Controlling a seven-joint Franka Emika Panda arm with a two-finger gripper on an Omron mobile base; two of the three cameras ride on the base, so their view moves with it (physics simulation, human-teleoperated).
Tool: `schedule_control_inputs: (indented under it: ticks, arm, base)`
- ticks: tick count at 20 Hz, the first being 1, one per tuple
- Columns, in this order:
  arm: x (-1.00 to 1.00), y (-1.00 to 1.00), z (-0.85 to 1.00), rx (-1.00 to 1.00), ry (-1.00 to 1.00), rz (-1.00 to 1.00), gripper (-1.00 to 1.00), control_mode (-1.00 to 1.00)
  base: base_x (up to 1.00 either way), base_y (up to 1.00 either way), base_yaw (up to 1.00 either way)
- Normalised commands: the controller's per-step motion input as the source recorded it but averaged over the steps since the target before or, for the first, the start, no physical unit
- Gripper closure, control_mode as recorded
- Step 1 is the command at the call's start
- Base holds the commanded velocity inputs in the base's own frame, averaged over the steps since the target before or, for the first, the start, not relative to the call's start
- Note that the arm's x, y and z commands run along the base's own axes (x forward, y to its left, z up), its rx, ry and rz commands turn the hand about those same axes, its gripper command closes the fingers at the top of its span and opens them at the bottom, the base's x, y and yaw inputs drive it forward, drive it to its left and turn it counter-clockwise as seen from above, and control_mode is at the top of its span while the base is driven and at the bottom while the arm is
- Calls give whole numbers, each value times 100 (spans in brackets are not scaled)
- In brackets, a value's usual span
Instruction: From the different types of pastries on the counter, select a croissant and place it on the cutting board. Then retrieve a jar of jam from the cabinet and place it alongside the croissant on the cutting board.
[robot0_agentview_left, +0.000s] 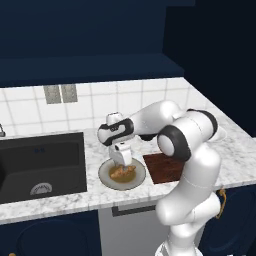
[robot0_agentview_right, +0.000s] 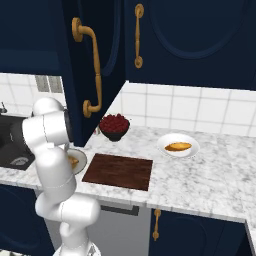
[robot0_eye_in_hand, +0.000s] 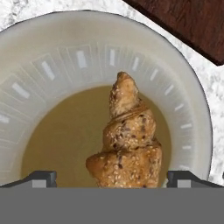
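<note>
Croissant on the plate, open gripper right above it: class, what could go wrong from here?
1. The croissant lies lengthwise between the open gripper fingers; a shallow close could crush it or let it slip.
2. The plate rim sits close to the cutting board; a low carry might snag it.

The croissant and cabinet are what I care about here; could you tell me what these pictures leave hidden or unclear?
- Croissant: hand view, its near end is cut off at the bottom edge; left base view, the open gripper covers part of it.
- Plate: right base view, the arm hides most of it.
- Cabinet: inside out of view, so no jar can be made out.
- Cutting board: left base view, the arm covers its right part.
</note>
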Motion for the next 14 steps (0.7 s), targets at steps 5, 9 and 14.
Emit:
schedule_control_inputs:
  ticks: [5, 9, 14]
  arm:
    - [-4, 0, -24, 0, 2, 0, -100, -100]
    - [-25, 0, -52, 0, 0, -5, -100, -100]
    - [-57, 0, -78, 0, -3, -11, -100, -100]
  base:
    - [0, 0, 0]
    - [0, 0, 0]
    - [0, 0, 0]
